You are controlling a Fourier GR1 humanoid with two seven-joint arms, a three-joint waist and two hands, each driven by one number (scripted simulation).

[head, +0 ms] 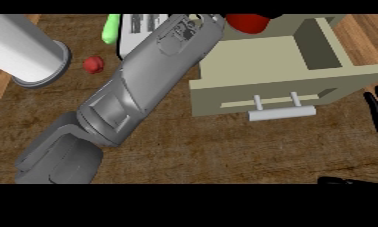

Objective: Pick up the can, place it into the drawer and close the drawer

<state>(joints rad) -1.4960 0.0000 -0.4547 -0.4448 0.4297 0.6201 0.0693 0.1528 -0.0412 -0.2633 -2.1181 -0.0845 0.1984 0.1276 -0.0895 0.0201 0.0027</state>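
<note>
Wood table [221, 146], head view: beige drawer [273, 78] pulled open, white handle [282, 112] facing us. Left forearm [140, 91] stretches diagonally up toward a red can [249, 22] at the drawer's back edge; left robot hand hidden, can't tell its state. Right robot hand [347, 181]: only dark fingers at the lower right edge, can't tell.

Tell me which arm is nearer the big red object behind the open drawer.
Left. The left forearm ends just beside the big red object, on its left. The right hand shows only at the view's right edge, far off, past the drawer.
</note>
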